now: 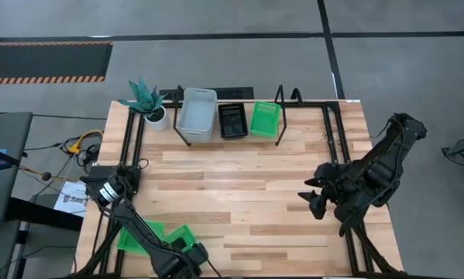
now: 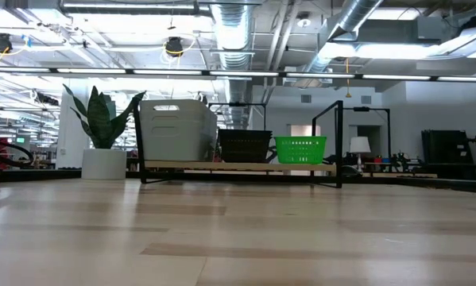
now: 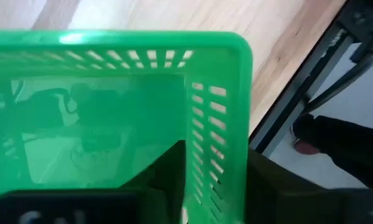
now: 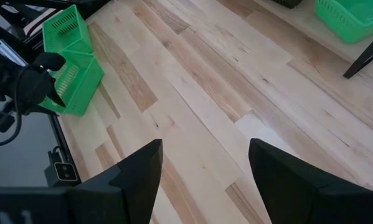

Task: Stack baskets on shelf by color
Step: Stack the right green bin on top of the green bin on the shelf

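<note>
Green baskets, two of them, sat at the worktop's near left corner, their long axes slanting across it. On the shelf stood grey, black and green baskets.

From the left wrist, the left end effector was closing on one basket's end wall; such a thin grip could let it swing or slip.

From the right wrist, the right end effector hung open, empty.

Grey floor with hazard striping; exposed ducts, strip lights, perhaps a workshop.
</note>
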`<state>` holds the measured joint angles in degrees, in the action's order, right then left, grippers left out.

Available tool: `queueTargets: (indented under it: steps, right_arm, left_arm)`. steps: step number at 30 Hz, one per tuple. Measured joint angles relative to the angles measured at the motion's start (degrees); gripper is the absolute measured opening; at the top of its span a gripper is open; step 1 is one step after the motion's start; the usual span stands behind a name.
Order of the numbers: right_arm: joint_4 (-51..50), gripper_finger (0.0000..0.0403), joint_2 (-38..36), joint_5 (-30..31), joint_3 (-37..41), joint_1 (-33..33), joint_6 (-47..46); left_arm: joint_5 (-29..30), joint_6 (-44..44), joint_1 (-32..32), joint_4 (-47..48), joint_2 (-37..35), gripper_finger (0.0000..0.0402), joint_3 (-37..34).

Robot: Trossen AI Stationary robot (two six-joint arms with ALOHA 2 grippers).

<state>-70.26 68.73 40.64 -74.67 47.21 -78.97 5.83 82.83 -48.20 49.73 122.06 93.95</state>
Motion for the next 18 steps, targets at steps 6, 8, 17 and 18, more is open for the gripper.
queueTargets:
  steps: [6,8,17,18]
  right_arm:
    - [0.1,0.0264,0.0,0.0,0.0,0.0,-0.1]
    - [0.2,0.0264,0.0,0.0,0.0,0.0,-0.1]
    - [-0.2,0.0264,0.0,-0.2,0.0,0.0,-0.1]
    - [-0.3,0.0264,0.0,-0.2,0.0,0.0,-0.1]
  left_arm:
    - [-1.7,-0.7,0.4,0.5,-0.1,0.001,0.0]
    - [-1.8,-1.4,0.7,0.6,-0.1,0.001,0.0]
    - [-2.1,-5.8,4.1,0.0,-0.1,0.0001,0.0]
    - [-2.1,-6.6,4.6,0.0,-0.1,0.0001,0.0]
